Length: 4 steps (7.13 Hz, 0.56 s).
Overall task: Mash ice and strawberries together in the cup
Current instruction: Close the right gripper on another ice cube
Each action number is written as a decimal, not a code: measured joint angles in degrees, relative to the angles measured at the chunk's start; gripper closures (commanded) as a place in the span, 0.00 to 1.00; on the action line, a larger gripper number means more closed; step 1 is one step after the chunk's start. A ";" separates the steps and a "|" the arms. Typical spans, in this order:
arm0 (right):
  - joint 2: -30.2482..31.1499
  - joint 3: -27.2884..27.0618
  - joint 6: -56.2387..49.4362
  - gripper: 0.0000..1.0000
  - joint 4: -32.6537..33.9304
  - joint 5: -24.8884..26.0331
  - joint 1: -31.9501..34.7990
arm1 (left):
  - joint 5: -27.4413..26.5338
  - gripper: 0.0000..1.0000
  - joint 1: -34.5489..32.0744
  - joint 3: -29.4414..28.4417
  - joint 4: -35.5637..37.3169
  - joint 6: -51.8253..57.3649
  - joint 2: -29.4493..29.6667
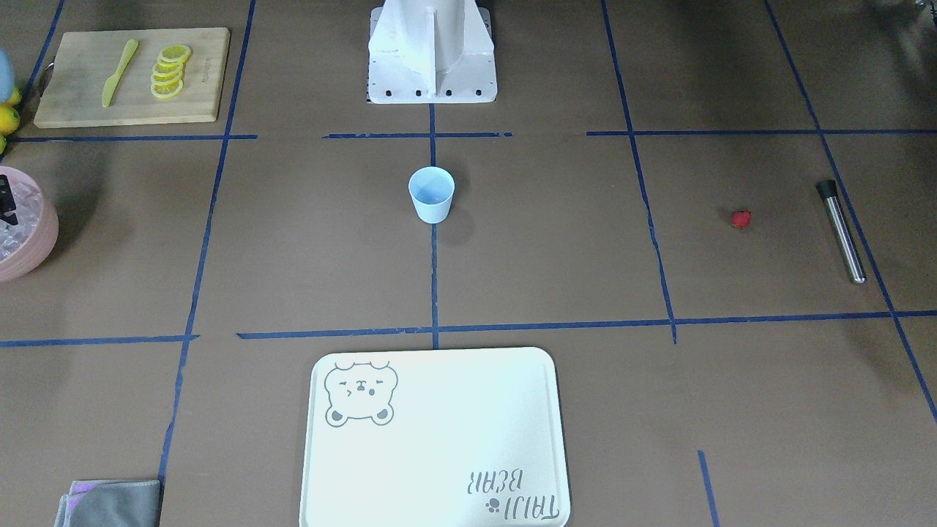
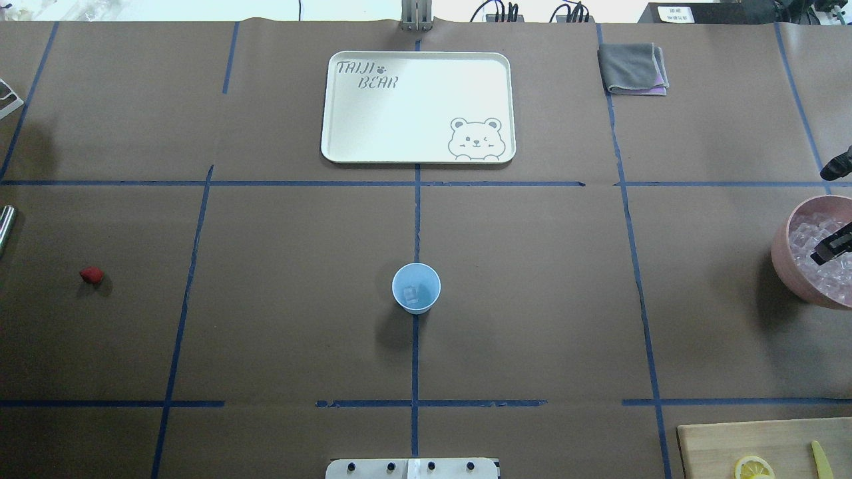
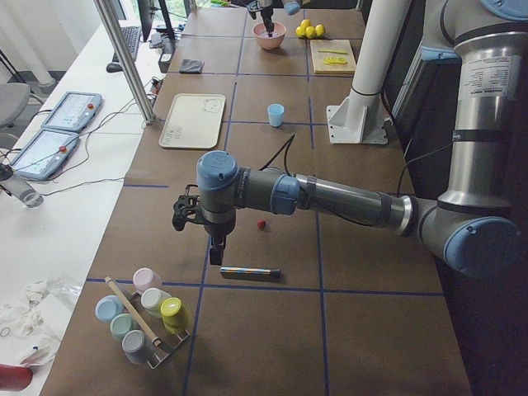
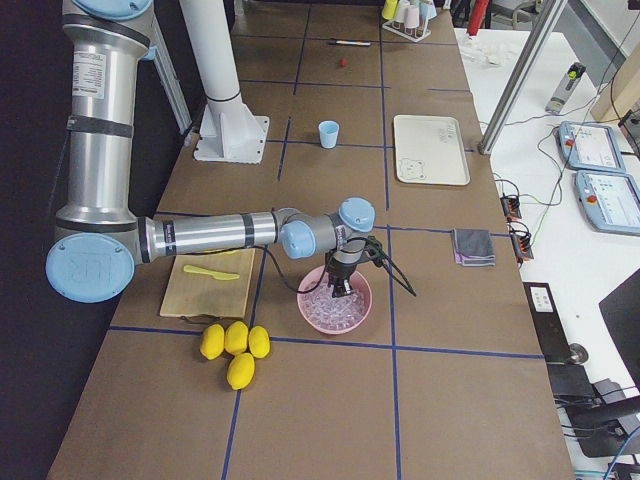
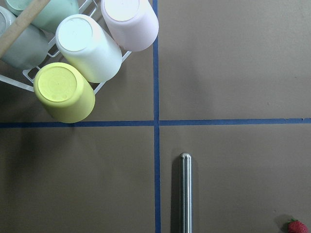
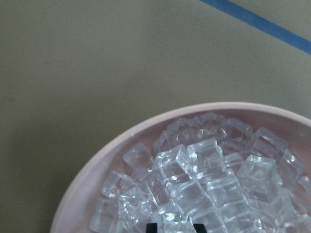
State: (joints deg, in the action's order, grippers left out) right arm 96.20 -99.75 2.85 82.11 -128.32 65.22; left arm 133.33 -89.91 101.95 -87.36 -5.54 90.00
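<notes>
Over the ice [image 6: 209,170] in the bowl [image 6: 97,165] the right claw [image 4: 340,291] is held; whether it is closing cannot be told, nor can the left claw's state.

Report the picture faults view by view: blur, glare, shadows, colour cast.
Right wrist view: soft focus on the ice in the pink bowl, tabletop tinted olive. Front-facing view: the tray is washed out, nearly white. Overhead view: the cup throws a soft shadow toward the robot's base. Left wrist view: sharp, with a bright streak along the metal rod.
</notes>
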 measured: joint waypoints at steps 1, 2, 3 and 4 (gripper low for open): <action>0.05 0.00 -0.07 0.75 -0.06 0.00 0.00 | 0.00 0.00 0.00 0.00 0.00 0.00 0.00; 0.09 0.00 -0.11 0.87 -0.11 0.00 0.00 | 0.00 0.00 0.00 0.00 0.00 -0.02 0.00; 0.11 -0.11 -0.12 0.95 -0.14 0.00 0.01 | 0.00 0.00 0.00 0.00 0.00 -0.04 0.00; 0.20 -0.79 -0.14 1.00 -0.03 -0.10 0.08 | 0.00 0.00 0.00 0.00 0.00 -0.02 0.00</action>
State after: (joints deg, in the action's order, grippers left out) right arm 96.41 -100.54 2.71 82.08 -128.43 65.30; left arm 133.33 -89.91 101.95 -87.36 -5.56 90.00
